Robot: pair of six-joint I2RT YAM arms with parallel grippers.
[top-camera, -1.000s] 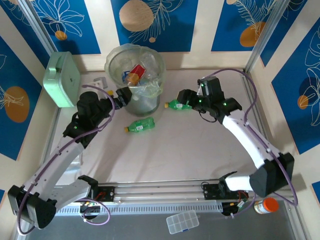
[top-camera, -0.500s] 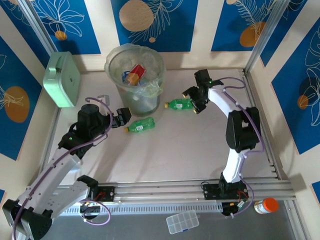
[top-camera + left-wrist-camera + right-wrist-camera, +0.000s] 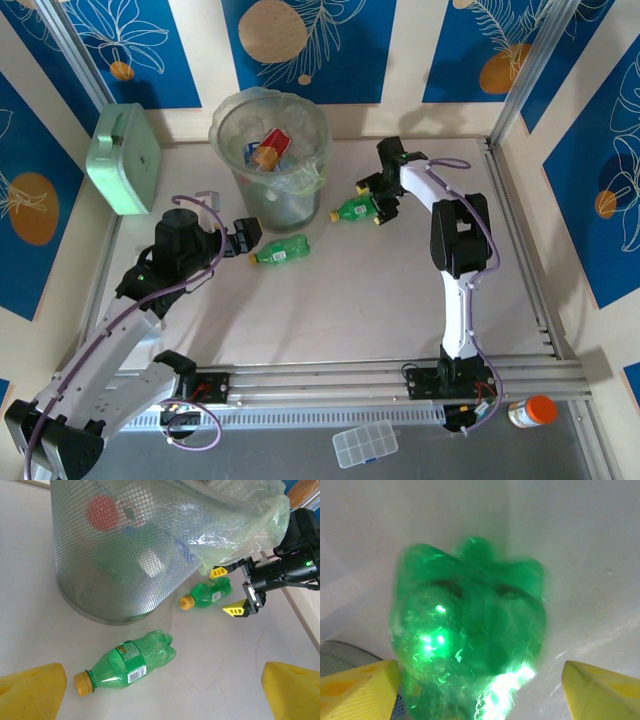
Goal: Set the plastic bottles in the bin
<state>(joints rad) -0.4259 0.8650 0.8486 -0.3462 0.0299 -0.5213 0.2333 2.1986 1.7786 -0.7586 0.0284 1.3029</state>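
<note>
from above, bin [image 3: 285,205]: stands at the back of the table, bag-lined, with a few bottles inside [image 3: 270,145], one with a red label on top
from above, far green bottle [image 3: 355,210]: on its side just right of the bin's foot, yellow cap toward the bin
from above, near green bottle [image 3: 280,250]: flat on the table just in front of the bin, apart from both grippers
from above, right gripper [image 3: 378,207]: down at the far bottle's base end, jaws spread
from above, left gripper [image 3: 247,232]: low beside the bin, just left of the near bottle, gaping wide
from above, other stuff: mint-green box [image 3: 125,160] by the left wall, orange-lidded jar [image 3: 530,411] past the table's near right corner
left wrist, left gripper [image 3: 160,700]: near green bottle [image 3: 127,662] lies between its yellow fingertips [image 3: 30,692], clear of both
left wrist, far green bottle [image 3: 205,593]: base end sits between the right gripper's [image 3: 226,591] yellow tips, can't tell if either touches
left wrist, bin [image 3: 100,570]: mesh wall, bag drooping over the rim
right wrist, far green bottle [image 3: 470,635]: seen base-on, lit up and blurry
right wrist, right gripper [image 3: 480,695]: released, not clamped, one tip just beside the bottle, the other well apart
</note>
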